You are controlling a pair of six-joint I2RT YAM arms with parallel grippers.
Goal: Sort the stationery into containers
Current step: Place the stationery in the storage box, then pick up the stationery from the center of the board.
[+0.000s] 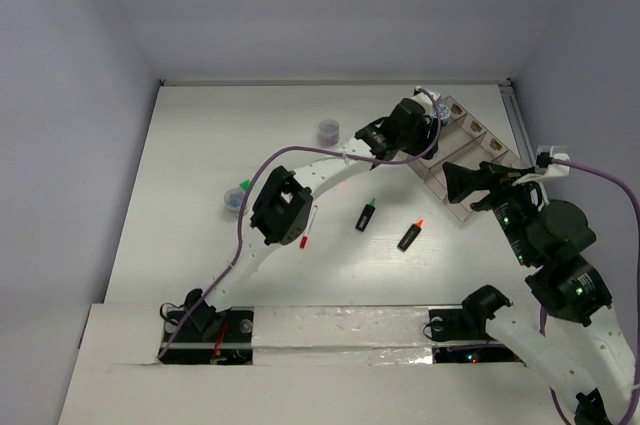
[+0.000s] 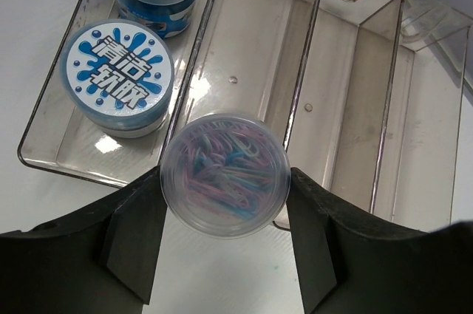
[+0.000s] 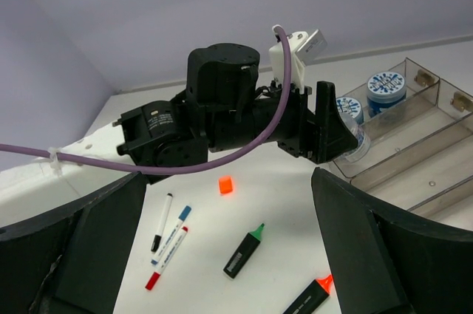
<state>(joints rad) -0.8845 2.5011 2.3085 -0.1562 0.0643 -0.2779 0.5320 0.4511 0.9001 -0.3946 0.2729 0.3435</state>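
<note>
1. From above: the left pincer [image 1: 438, 117] is at one end of the tray [image 1: 487, 150]. The right pincer [image 1: 452, 183] hangs near the other end, wide open, holding nothing. Best keep it out of the way.
2. Left wrist: the left pincer is partly shut, squeezing a clear pot [image 2: 225, 173]. The pot hangs over the tray's edge, just beside the slot with two blue pots [image 2: 118, 74]. Move it right over a slot, go low, then let go gently.
3. Right wrist: pens [image 3: 168, 234], two highlighters [image 3: 244, 251] and a cube [image 3: 226, 185] lie on the desk [image 3: 277, 207], not sorted yet.
</note>
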